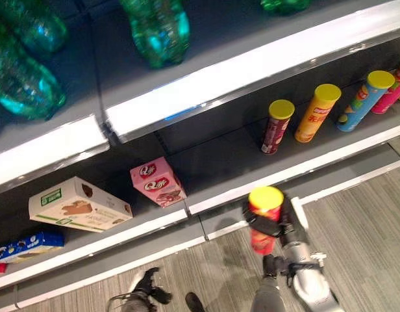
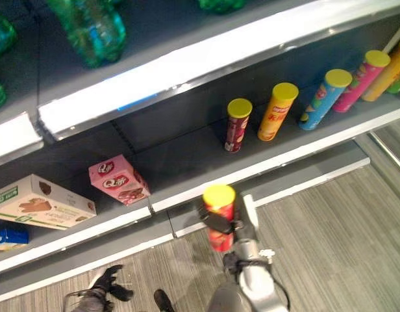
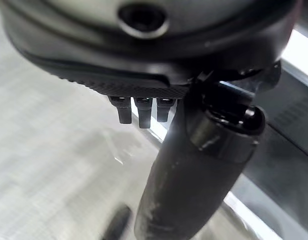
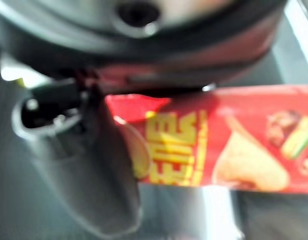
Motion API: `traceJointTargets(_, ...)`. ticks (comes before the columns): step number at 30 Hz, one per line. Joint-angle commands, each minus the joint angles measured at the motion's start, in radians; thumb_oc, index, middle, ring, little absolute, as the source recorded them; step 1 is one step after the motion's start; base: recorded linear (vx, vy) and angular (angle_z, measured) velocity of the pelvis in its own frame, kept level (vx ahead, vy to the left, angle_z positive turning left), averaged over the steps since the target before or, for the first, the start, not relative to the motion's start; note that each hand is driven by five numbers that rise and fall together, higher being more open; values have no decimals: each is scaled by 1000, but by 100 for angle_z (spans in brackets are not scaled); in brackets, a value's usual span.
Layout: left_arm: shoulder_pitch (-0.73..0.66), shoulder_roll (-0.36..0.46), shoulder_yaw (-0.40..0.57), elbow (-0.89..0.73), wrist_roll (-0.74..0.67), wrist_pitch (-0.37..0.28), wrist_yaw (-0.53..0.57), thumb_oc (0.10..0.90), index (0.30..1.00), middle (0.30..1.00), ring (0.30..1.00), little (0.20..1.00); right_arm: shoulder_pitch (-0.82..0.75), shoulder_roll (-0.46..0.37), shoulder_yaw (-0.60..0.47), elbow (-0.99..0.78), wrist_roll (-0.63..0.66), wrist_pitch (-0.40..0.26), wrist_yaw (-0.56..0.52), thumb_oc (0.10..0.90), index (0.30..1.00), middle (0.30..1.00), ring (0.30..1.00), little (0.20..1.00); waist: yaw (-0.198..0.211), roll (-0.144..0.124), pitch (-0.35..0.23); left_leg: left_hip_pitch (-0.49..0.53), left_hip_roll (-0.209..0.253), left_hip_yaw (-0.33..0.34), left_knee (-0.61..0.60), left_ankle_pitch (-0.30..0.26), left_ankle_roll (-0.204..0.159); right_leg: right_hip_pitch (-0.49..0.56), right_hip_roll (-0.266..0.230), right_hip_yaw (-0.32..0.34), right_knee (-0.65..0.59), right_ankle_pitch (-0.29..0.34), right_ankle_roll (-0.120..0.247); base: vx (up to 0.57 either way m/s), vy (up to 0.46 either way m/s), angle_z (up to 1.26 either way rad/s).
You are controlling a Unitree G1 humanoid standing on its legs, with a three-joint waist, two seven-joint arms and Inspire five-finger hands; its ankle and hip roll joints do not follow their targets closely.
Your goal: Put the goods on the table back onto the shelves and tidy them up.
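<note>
A red chips can with a yellow lid (image 1: 263, 221) is upright in my right hand (image 1: 286, 227), whose fingers and thumb curl round its middle. It hangs over the floor, just in front of the lower shelf's white edge (image 1: 252, 188). The right wrist view shows the can's red printed side (image 4: 234, 140) against the palm, with the thumb (image 4: 89, 165) across it. On that shelf stands a row of similar cans: dark red (image 1: 276, 127), orange (image 1: 317, 114), blue (image 1: 363, 101) and pink (image 1: 391, 91). My left hand (image 1: 147, 286) hangs low over the floor with relaxed fingers (image 3: 139, 112), holding nothing.
A pink box (image 1: 158, 182), a beige biscuit box (image 1: 78, 205) and a blue box (image 1: 25, 246) lie on the lower shelf's left part. Green bottles (image 1: 158, 29) stand on the upper shelf. There is free room between the pink box and the dark red can. Grey striped floor (image 1: 362, 227) lies below.
</note>
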Motion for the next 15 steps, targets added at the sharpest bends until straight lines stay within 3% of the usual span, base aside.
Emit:
traceJointTargets(1,-3,-14,26,-2,-7,-22,24,800,900,900,900,900,-107,8,-89,-169,-55,-111,-51,400,300,300,300,300,1,7,18,42,77,-60,5,-87,-18,46,-6,-21,-13,-47,79,-48,33,-6)
traceJointTargets(6,-13,-7,5,-30,-3,-40,33,800,900,900,900,900,-171,32,-24,-123,-62,-128,-81,400,300,300,300,300,35,-19,36,11,86,-70,5,-72,-24,15,-12,-56,-32,-19,89,-50,-38,-9)
traceJointTargets(15,1,-28,0,-23,-64,-43,61,800,900,900,900,900,-389,99,29,44,-156,-97,-237,400,300,300,300,300,109,-25,31,-62,104,-111,5,-38,-31,-12,-32,-110,-42,-4,94,-18,-43,9)
